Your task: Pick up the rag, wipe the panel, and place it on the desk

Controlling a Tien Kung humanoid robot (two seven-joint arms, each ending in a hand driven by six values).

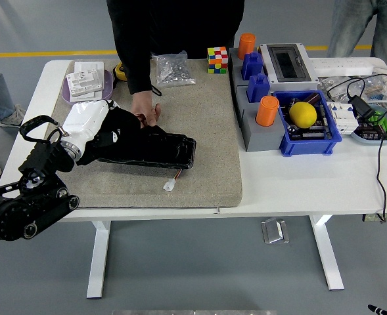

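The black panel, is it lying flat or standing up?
Lying flat. The panel rests on the gray mat, with the left hand over its left end and a person's hand at its far edge.

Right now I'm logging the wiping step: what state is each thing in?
Panel: flat on the mat, steadied by a person's hand.
Left hand: on the panel's left end; holding a black rag.
Mat: flat on the table.
Yellow ball: in the blue bin.
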